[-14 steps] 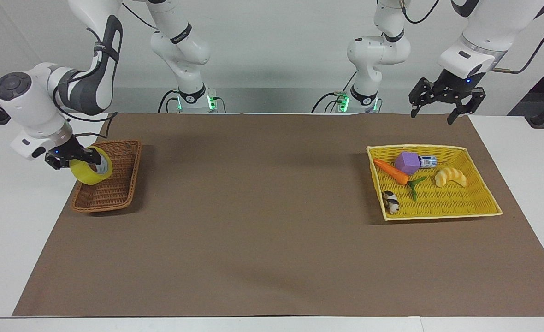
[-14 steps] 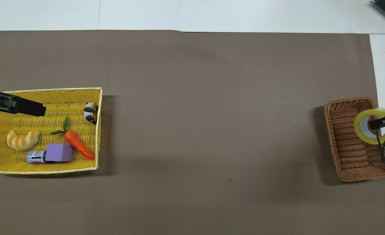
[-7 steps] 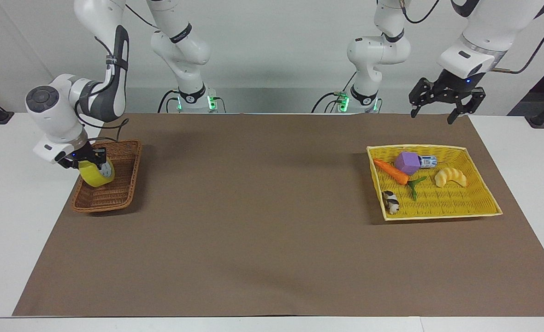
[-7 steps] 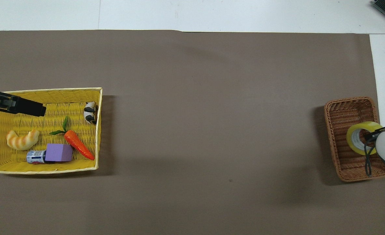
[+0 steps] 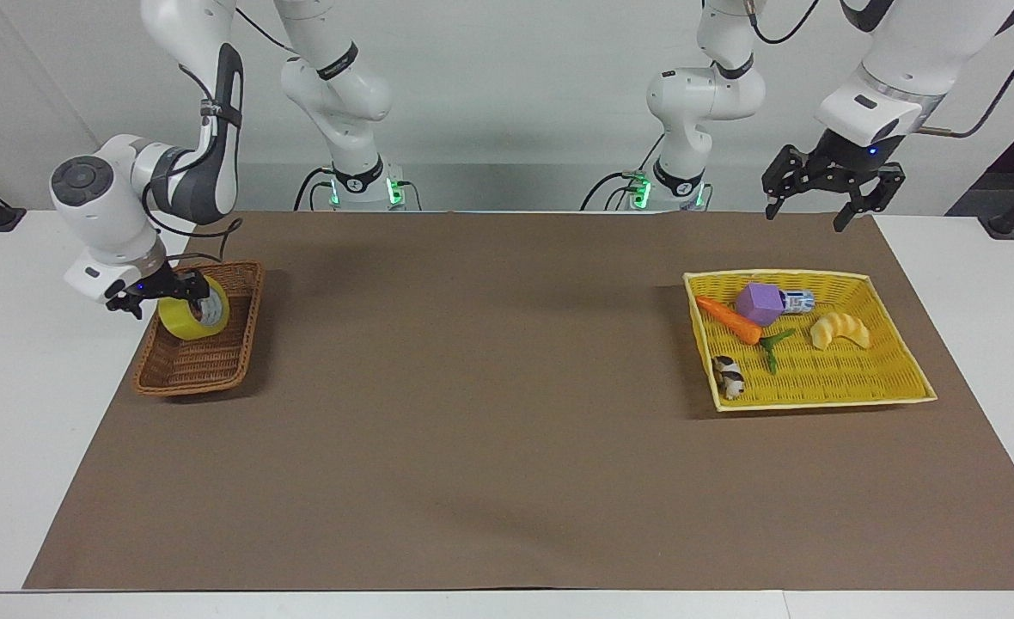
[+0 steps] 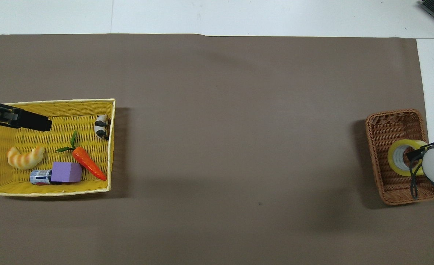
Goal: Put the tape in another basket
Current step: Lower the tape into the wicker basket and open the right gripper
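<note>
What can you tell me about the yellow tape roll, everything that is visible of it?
The tape is a thick yellow roll, glossy like plastic, with a pale core and a wide centre hole. It sits tilted on edge in the brown wicker basket, in the part nearer to the robots, its hole facing partly upward. The right end effector is right at the roll, at its hole, with its fingers apart; whether a finger touches the tape I cannot tell. Nothing else is in the basket with it.
</note>
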